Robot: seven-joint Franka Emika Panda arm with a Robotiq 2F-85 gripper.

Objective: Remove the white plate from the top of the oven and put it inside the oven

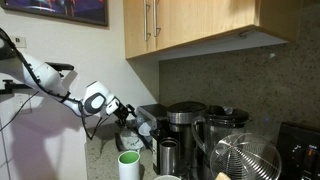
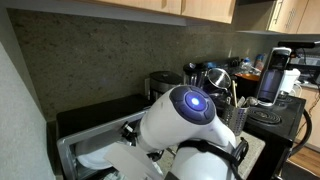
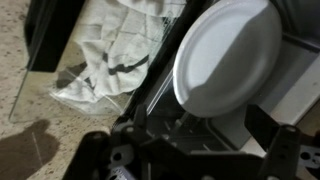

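The white plate (image 3: 228, 55) fills the upper right of the wrist view, round and shallow. It lies against the oven's (image 3: 295, 85) grey surface and its dark front. My gripper (image 3: 195, 125) is open. Its dark fingers are spread wide just below the plate's lower rim, and nothing is between them. In an exterior view my gripper (image 1: 133, 122) is at the front of the dark oven (image 1: 152, 112), and the plate shows there. In an exterior view my wrist (image 2: 185, 110) covers part of the oven (image 2: 100, 115) but the plate still shows.
A crumpled white cloth (image 3: 115, 55) lies on the oven's open glass door. A green-and-white cup (image 1: 128, 165) stands in front. A coffee maker (image 1: 185, 125) and a round wire-mesh thing (image 1: 248, 160) stand further along. Wooden cabinets (image 1: 190, 25) hang above.
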